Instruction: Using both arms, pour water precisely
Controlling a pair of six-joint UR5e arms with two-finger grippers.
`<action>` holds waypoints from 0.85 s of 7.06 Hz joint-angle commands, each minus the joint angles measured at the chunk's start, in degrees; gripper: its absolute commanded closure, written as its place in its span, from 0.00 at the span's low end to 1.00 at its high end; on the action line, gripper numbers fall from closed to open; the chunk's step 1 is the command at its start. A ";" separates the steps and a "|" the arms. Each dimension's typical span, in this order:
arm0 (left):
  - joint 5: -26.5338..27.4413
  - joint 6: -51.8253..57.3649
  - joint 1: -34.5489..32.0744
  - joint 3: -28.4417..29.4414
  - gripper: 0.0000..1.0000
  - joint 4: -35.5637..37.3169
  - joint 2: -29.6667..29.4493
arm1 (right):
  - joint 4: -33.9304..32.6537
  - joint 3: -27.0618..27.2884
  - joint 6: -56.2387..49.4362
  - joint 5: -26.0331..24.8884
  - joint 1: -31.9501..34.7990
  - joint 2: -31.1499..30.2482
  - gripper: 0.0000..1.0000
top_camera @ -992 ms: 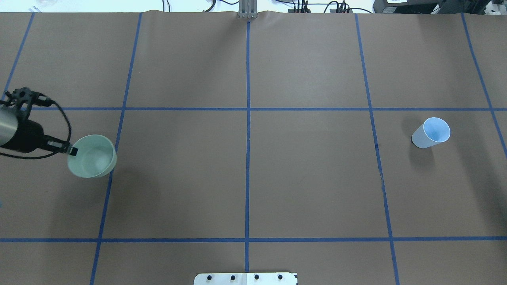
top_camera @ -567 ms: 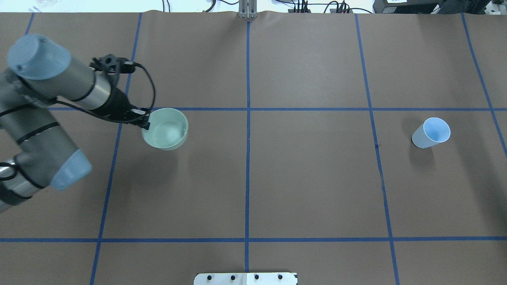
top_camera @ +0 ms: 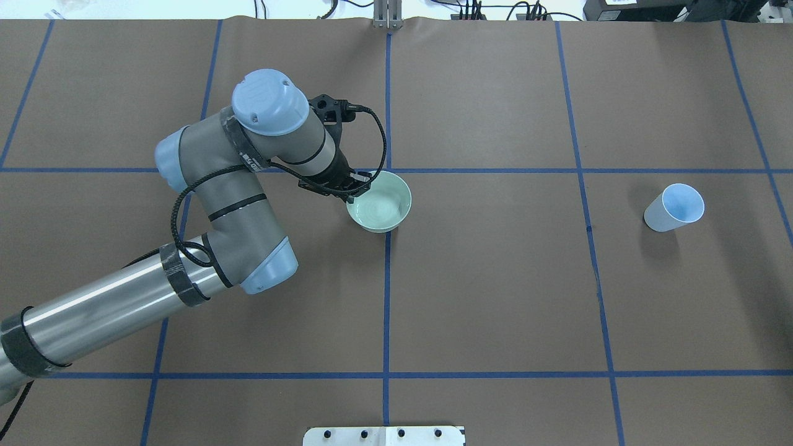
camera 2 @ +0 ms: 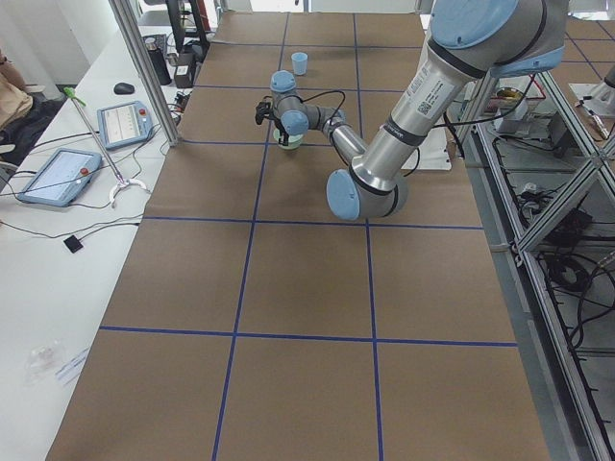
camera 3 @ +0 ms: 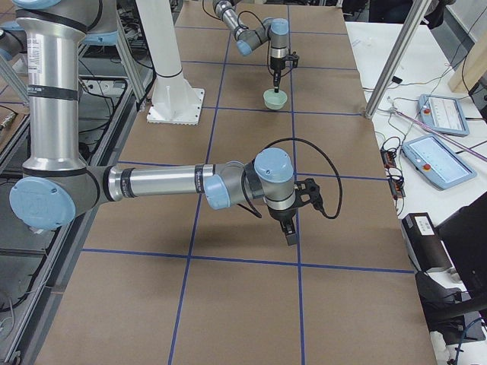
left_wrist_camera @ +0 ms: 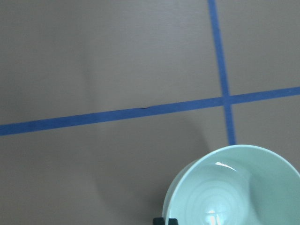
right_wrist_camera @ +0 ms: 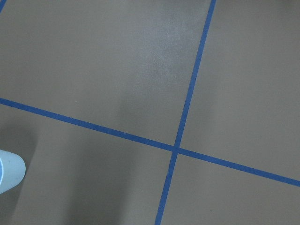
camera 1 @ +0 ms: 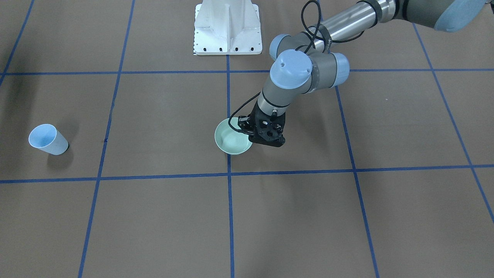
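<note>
At the crossing of two blue tape lines (top_camera: 386, 170) near the table's (top_camera: 495, 297) middle, the left pincer (top_camera: 354, 193) is clamped on the rim of the pale green bowl (top_camera: 379, 201), on the side facing the left arm (top_camera: 238, 204). Its fingers are mostly hidden under the wrist in the overhead view, and the left wrist view shows only a black sliver at the bottom edge. That view also cuts off the bowl's lower part. Ringed glints show inside the bowl, but it is not clear whether they are water. Nor can it be told whether the bowl's base touches the table. A black cable (top_camera: 379, 139) loops from the wrist over the bowl's far rim.

The right pincer (camera 3: 292, 237) appears only in the exterior right view, pointing down at the table on the near, right arm (camera 3: 152, 182). Whether its jaws are apart or together cannot be told, and nothing is seen in it.

The light blue cup (top_camera: 674, 207) stands upright, well apart from the bowl, toward the robot's right. The right wrist view catches only a cut-off edge of it at the left border.

Count: two arms, two pincers, one bowl, one cup, one white pedestal (camera 1: 227, 29)
</note>
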 commanded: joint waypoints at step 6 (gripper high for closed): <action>0.32 2.08 -3.84 -6.77 0.00 10.35 -0.14 | 0.26 0.90 7.85 1.45 -1.04 0.65 0.00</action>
